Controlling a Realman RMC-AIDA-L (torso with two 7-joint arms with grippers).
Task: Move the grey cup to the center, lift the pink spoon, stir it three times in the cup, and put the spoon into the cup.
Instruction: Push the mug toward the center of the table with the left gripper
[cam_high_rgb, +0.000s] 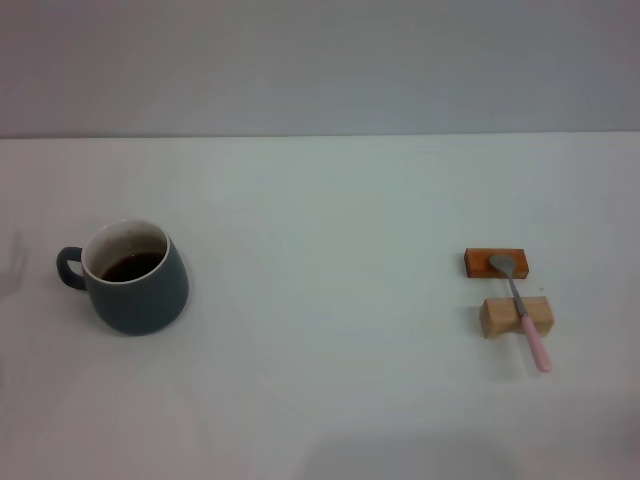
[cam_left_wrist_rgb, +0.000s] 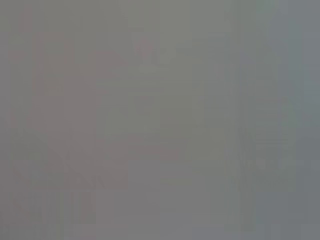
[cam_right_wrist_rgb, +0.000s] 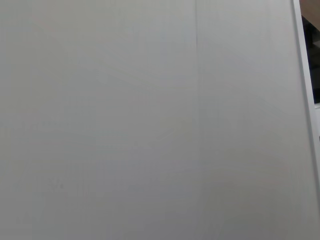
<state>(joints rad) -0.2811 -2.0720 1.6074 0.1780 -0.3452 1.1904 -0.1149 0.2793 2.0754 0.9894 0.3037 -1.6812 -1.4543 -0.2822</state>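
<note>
A grey cup (cam_high_rgb: 135, 280) is sitting upright on the white table (cam_high_rgb: 320, 300) at about the 9 o'clock side of the head view, its loop handle pointing toward 9 o'clock and dark liquid showing inside its white interior. Well apart from it, at about 3 o'clock, the pink spoon (cam_high_rgb: 522, 309) is lying across two small wooden blocks: its grey metal bowl is resting on the orange-brown block (cam_high_rgb: 480, 263) at the far end, its stem is crossing the tan block (cam_high_rgb: 500, 317) just nearer, and its pale pink handle is reaching past that block toward 5 o'clock, the tip hanging over the table. The center of the table, between cup and spoon, is showing as bare white surface. Neither gripper is appearing in any view, so whether either is spread or pressed together cannot be told; both wrist views are showing only plain pale surface.
</note>
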